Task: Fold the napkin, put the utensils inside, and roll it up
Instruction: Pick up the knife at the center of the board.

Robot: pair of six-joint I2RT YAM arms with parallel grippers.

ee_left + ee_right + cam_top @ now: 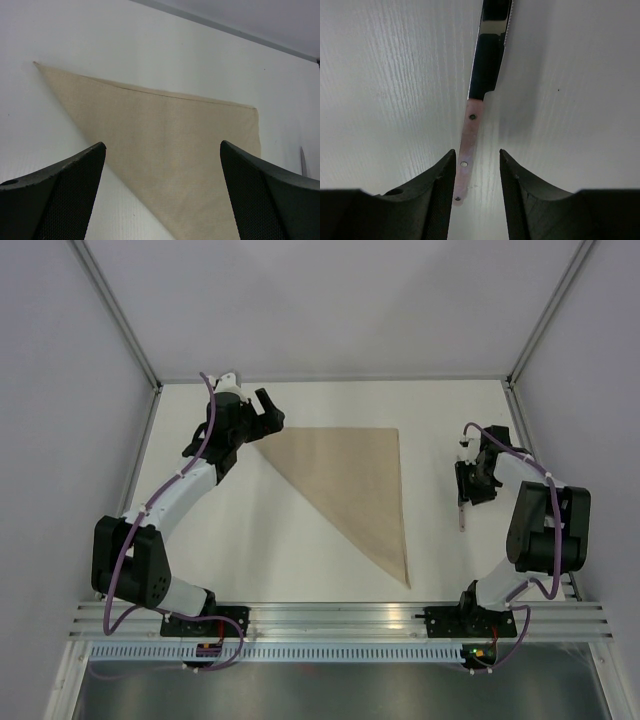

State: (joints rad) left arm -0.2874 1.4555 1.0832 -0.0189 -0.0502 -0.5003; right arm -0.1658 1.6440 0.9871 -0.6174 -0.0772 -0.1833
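We see a thin, stiff knife [470, 142] lying well right of the folded napkin [350, 480]. It is probably light and slippery, so we would pinch the riveted handle. The right gripper [476, 156] straddles that handle, narrowly parted. The left gripper [162, 145] gapes wide at the napkin's far-left corner.

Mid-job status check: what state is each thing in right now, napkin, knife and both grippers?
napkin: folded into a triangle, lying flat on the table.
knife: lying flat, right of the napkin, not gripped.
left gripper: open, empty, by the napkin's far left corner.
right gripper: open, fingers either side of the knife's handle.
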